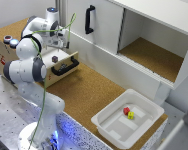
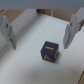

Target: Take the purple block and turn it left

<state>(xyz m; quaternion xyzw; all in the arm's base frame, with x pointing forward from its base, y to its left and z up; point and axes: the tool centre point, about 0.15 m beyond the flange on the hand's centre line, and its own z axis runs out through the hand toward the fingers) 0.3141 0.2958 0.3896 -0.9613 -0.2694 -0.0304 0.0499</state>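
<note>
My gripper (image 2: 42, 27) hangs above the purple block (image 2: 49, 51) with its fingers (image 2: 75, 27) spread wide apart and touching nothing, probably so they can drop down either side of it. The block sits on the pale floor of an open wooden drawer (image 1: 64, 62) (it is nearly cube-shaped, so has no clear long axis), its yellow-marked face up and its edges skewed slightly against the line between my fingers.

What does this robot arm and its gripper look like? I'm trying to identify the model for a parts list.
The arm is built of rounded white segments with dark grey joints, on a round base. A thin green cable runs loosely along it. The gripper has two light grey fingers. No readable markings show.
</note>
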